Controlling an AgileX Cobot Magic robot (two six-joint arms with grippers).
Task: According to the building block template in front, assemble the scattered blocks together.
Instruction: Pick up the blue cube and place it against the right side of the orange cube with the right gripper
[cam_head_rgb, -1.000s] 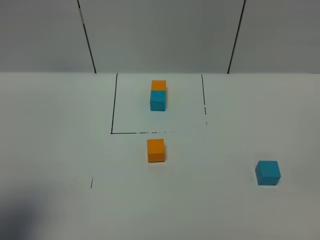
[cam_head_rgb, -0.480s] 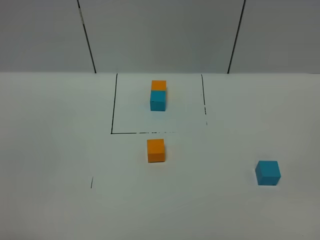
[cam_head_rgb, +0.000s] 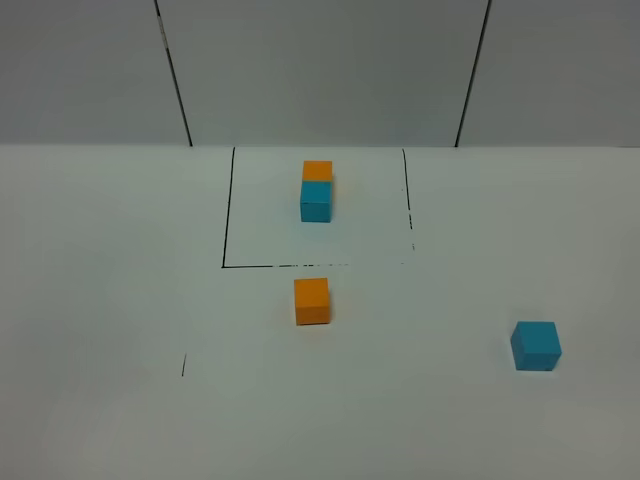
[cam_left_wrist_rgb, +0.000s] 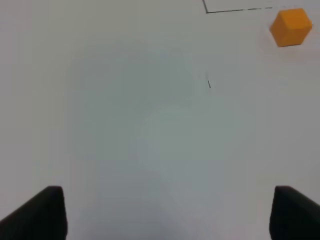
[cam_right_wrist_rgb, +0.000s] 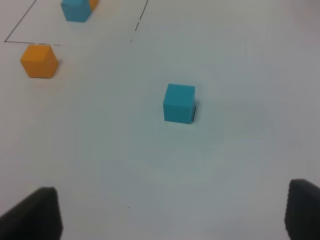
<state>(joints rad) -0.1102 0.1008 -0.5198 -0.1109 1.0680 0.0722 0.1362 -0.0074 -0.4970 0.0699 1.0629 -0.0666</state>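
The template stands inside a black-outlined square (cam_head_rgb: 226, 215) at the back: an orange block (cam_head_rgb: 317, 170) directly behind a blue block (cam_head_rgb: 315, 201), touching. A loose orange block (cam_head_rgb: 311, 301) lies just in front of the square; it also shows in the left wrist view (cam_left_wrist_rgb: 291, 27) and the right wrist view (cam_right_wrist_rgb: 39, 61). A loose blue block (cam_head_rgb: 536, 345) lies at the front right, and also shows in the right wrist view (cam_right_wrist_rgb: 179, 103). My left gripper (cam_left_wrist_rgb: 167, 215) is open and empty, well short of the orange block. My right gripper (cam_right_wrist_rgb: 167, 212) is open and empty, short of the blue block. Neither gripper shows in the exterior view.
The table (cam_head_rgb: 120, 300) is white, with a short black tick mark (cam_head_rgb: 183, 365) at the front left. A grey panelled wall (cam_head_rgb: 320, 70) rises behind the table's far edge.
A dark shadow at the front left corner of the exterior view has gone. The blocks have not moved.
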